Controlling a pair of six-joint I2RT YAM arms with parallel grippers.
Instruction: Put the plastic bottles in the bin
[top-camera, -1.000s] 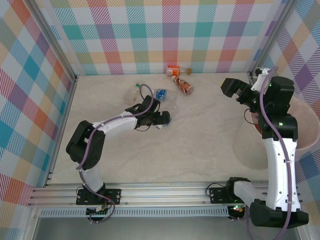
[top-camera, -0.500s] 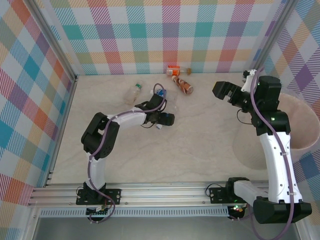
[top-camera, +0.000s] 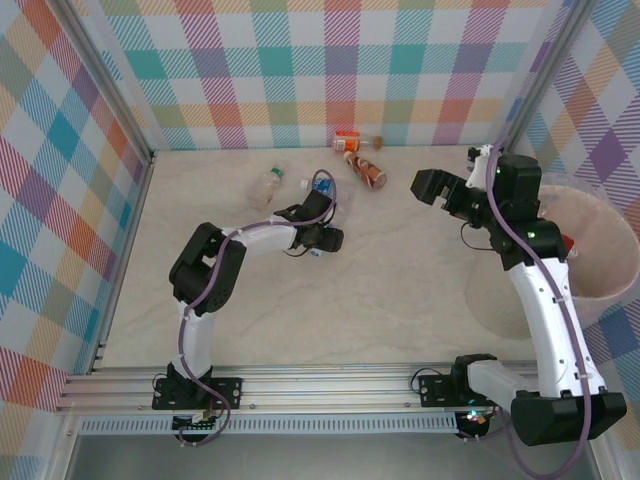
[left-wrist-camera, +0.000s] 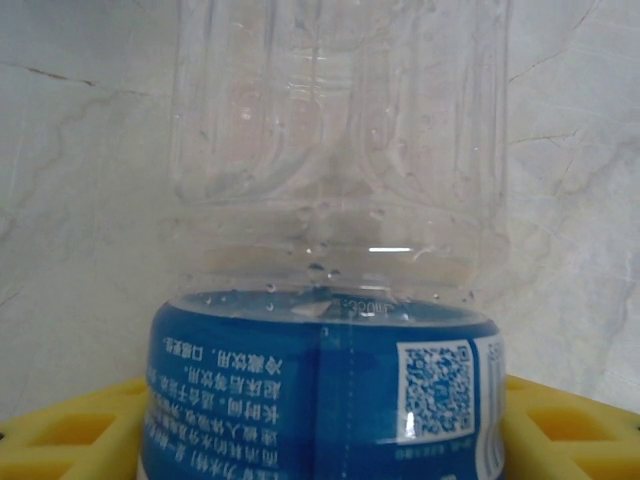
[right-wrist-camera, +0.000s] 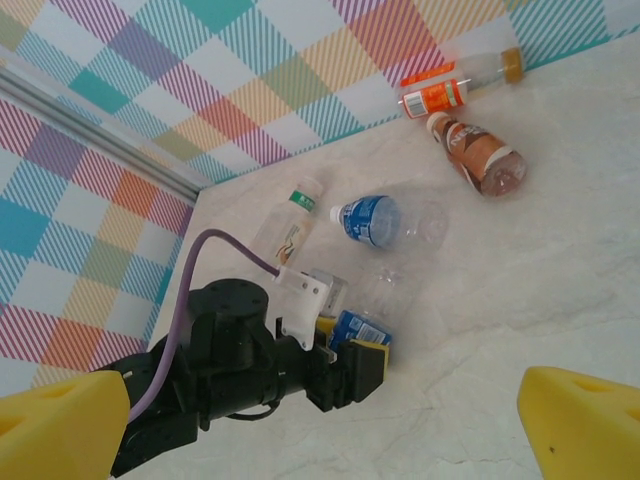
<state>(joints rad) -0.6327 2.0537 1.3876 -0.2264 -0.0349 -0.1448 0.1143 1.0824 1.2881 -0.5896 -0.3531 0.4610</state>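
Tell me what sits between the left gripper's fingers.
A clear plastic bottle with a blue label, flanked by both yellow fingers; the left wrist view shows it.

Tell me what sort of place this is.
Likely a robot training cell, not a home: plaid backdrop panels box in a marble-look table, left arm and right arm are bolted to an aluminium rail, and plastic bottles lie scattered.

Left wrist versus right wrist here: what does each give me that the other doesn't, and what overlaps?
Left wrist: a close-up of the blue-label bottle in the left gripper, with its QR code and droplets inside. Right wrist: an orange-label bottle, a brown bottle, a green-label bottle and a second blue bottle, plus the checked wall. Both: that gripped bottle and the marble table.
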